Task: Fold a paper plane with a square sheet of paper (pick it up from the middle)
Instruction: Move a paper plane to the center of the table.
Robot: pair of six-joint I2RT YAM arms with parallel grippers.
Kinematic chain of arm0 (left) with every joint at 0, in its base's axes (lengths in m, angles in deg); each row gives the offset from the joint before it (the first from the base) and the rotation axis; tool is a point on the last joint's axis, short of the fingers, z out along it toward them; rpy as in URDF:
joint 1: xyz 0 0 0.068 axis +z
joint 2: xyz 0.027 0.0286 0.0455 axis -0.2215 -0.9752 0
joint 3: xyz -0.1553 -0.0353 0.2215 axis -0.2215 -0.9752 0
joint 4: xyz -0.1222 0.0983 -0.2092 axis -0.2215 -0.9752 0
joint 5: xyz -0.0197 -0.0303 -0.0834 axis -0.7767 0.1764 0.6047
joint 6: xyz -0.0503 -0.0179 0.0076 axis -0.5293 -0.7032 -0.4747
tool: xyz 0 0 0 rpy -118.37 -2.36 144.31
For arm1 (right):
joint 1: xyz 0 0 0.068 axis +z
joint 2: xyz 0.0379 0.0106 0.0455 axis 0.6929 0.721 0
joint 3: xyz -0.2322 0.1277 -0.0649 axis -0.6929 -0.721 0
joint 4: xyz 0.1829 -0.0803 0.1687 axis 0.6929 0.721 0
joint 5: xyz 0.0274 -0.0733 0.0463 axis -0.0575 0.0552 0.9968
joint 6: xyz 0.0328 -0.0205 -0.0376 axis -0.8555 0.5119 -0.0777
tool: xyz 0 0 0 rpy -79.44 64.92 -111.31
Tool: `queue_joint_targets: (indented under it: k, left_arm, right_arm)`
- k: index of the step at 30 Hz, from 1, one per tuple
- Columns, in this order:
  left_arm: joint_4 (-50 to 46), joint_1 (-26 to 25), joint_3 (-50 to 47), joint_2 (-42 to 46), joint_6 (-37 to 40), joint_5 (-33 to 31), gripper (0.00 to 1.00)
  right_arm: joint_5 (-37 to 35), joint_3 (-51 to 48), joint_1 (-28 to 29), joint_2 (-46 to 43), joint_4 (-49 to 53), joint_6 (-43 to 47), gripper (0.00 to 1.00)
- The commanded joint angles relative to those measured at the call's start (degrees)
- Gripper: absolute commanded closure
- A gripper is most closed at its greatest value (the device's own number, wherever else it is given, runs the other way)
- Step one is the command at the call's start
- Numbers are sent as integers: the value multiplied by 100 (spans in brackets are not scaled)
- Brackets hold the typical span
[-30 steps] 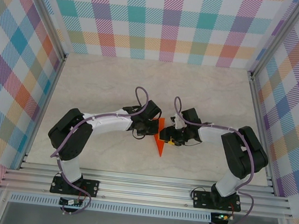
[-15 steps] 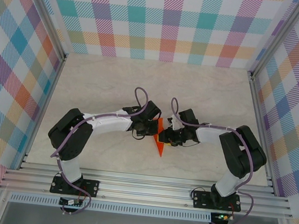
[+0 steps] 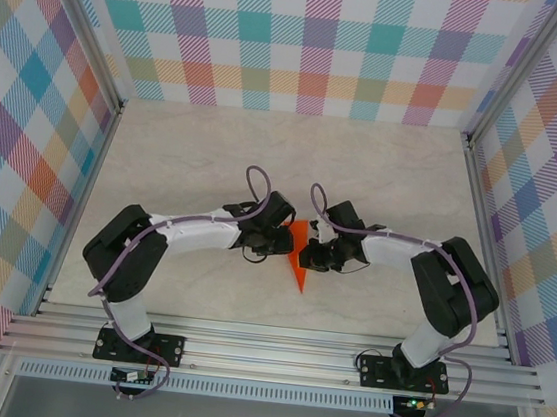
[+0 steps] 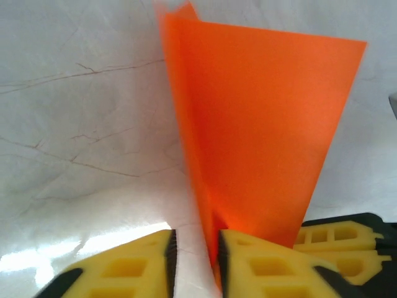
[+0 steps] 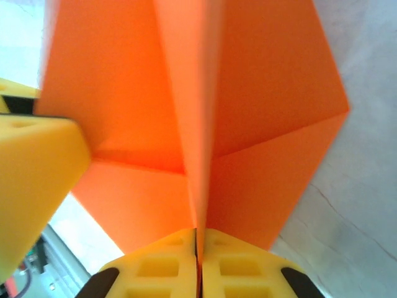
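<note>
Step in hand: judged to be a regrip or crease along the centre ridge of the paper plane [image 3: 299,259], with one tool holding it while the other is free to reposition.
Right tool [image 5: 197,233]: clenched. Both yellow pads meet on the centre ridge with no gap, so it is grasping the paper plane.
Left tool [image 4: 195,248]: released. The jaws stand parted with a clear gap. The lower end of the ridge lies against the inner face of one pad and is not pinched.
Position of the workpiece: the paper plane is over the middle of the tabletop [image 3: 195,149], directly between the two tools, with its sharp tip pointing toward the arm bases.
Attitude: the ridge stands upright and the wings flare to either side. Whether the underside touches the tabletop cannot be told.
Relation to the right tool: the ridge runs straight out from between the pads and the wings open beyond them.
Relation to the left tool: the sheet rises just ahead of the gap, offset toward one pad.
Procedure: maintain the right-hand pinch squarely on the ridge. Centre the ridge in the left gap before closing.
Caution: thin paper buckles easily. An off-centre closure will probably skew the crease, and opposing pulls by the two tools may tear it.
</note>
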State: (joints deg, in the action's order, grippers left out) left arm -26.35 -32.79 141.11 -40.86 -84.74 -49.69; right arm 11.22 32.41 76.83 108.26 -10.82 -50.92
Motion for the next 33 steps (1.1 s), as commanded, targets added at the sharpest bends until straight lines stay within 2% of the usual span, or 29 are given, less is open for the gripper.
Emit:
queue_joint_targets:
  k: [1, 5, 7, 13, 20, 30, 33]
  left_arm:
    - [364, 47, -278, 795, -67, -266, 56]
    - [236, 75, -727, 1514, -136, -1031, 38]
    - [146, 127, -927, 1792, -199, -1317, 36]
    - [41, 339, -1341, 2230, -316, -1528, 34]
    - [-192, 434, -1560, 2461, -328, -1574, 33]
    - [-194, 490, -1710, 2577, -361, -1568, 31]
    - [-200, 496, -1668, 2540, -353, -1553, 31]
  right_arm:
    - [-1405, 388, 77, -524, 1098, 190, 93]
    - [-3043, 881, 95, -605, 2282, 116, 92]
    - [-3325, 1072, 98, -459, 2493, 116, 91]
    - [-3087, 1544, 122, 349, 2571, 88, 89]
    - [-2937, 1654, 148, 854, 2455, 115, 86]
    - [-2907, 1569, 148, 958, 2390, 78, 81]
    - [-2924, 1657, 150, 856, 2502, 83, 82]
